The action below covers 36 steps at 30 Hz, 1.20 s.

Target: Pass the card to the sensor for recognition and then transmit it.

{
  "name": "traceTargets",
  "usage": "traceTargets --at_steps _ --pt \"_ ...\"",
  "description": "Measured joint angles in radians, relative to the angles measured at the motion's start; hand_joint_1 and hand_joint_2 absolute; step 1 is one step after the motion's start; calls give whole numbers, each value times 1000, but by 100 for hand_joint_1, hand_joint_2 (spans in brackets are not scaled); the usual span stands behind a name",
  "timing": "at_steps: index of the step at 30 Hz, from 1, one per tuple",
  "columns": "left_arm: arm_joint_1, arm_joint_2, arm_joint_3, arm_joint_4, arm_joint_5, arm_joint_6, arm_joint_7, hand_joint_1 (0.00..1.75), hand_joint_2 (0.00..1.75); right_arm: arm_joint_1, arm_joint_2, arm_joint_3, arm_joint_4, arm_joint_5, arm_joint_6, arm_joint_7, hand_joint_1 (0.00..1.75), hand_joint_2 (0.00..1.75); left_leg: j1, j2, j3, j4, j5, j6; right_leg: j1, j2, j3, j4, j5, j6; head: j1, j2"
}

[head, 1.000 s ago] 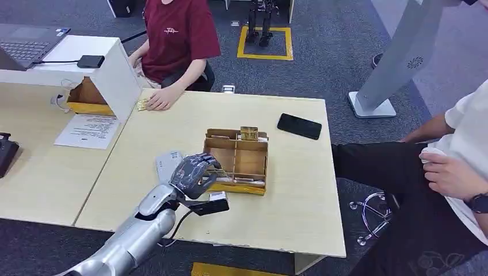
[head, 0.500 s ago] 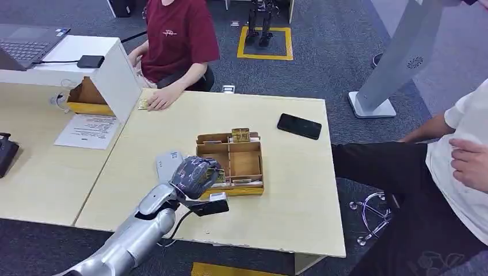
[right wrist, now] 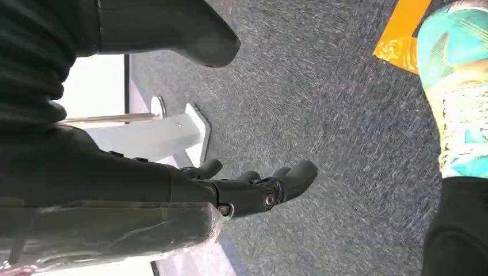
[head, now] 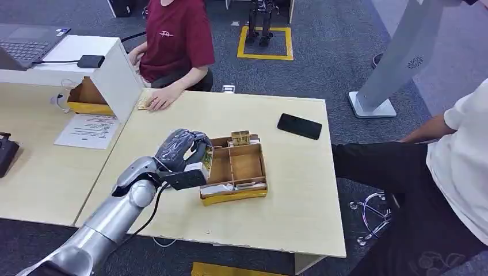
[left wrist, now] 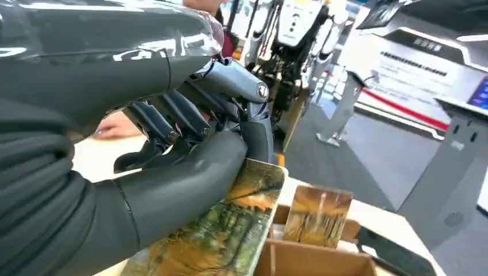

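The left hand point(head: 179, 150) pinches one card point(left wrist: 221, 227) between thumb and fingers point(left wrist: 172, 123), just above the left side of the box point(head: 235, 168) on the table point(head: 288, 190). A second card point(head: 240, 137) stands upright at the box's far edge. The right hand point(right wrist: 247, 187) hangs over the floor, fingers loosely apart, holding nothing. Two people sit nearby; one phone point(head: 299, 126) lies on the table.

I see a glossy printed card point(left wrist: 230, 230) under the left hand's point(head: 179, 150) smooth grey plastic thumb, a matt cardboard box point(head: 244, 192) on a pale wood-look table point(head: 288, 201).
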<state>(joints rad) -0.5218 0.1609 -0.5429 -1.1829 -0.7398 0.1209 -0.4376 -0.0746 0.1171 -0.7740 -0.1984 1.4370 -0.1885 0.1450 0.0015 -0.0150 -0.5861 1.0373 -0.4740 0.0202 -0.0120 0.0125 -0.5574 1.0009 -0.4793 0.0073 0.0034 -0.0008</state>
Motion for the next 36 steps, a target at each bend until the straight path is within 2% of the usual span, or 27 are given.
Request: traceTargets --at_steps 2,6,12,14,15,19,24,30,36 --pt "-32 29 4 -40 38 -33 24 175 175 0 0 -2 0 2 0 0 0 175 0 0 -1 0 1 1 0 0 -1 0 0 0 0 0" --pt "-179 97 47 -106 97 -135 72 175 175 0 0 -3 0 5 4 -5 0 175 0 0 -2 0 2 -1 0 0 -2 0 3 -1 0 0" --pt "-268 139 75 -130 85 -161 106 175 175 -1 0 -6 0 9 4 -10 0 175 0 0 -3 0 3 0 0 0 -3 0 3 -1 0 0" --pt "-322 141 81 -97 40 -147 146 175 175 -1 0 -6 0 19 4 -15 0 175 0 0 -4 0 4 0 0 0 -4 0 4 -1 0 0" --pt "-369 139 82 -50 4 -119 169 175 175 -2 0 -6 0 23 3 -17 0 175 0 0 -4 0 4 1 0 0 -4 0 4 -1 0 0" --pt "-460 133 82 74 -88 -51 209 175 175 -5 0 -6 0 29 0 -22 0 175 0 0 -4 0 5 1 0 1 -5 0 5 0 -1 0" --pt "-548 113 86 310 -156 38 219 175 175 -10 0 -6 0 42 3 -14 0 175 0 2 -4 0 6 1 0 2 -5 0 6 -1 -1 0" --pt "-597 76 88 515 -258 165 306 175 175 -12 0 -6 0 53 0 -18 0 175 0 1 -5 0 6 1 0 1 -5 0 6 -1 -1 0" --pt "-601 62 89 604 -281 193 319 175 175 -12 0 -6 0 57 2 -14 0 175 0 1 -5 0 6 1 0 1 -5 0 6 -1 -1 0"
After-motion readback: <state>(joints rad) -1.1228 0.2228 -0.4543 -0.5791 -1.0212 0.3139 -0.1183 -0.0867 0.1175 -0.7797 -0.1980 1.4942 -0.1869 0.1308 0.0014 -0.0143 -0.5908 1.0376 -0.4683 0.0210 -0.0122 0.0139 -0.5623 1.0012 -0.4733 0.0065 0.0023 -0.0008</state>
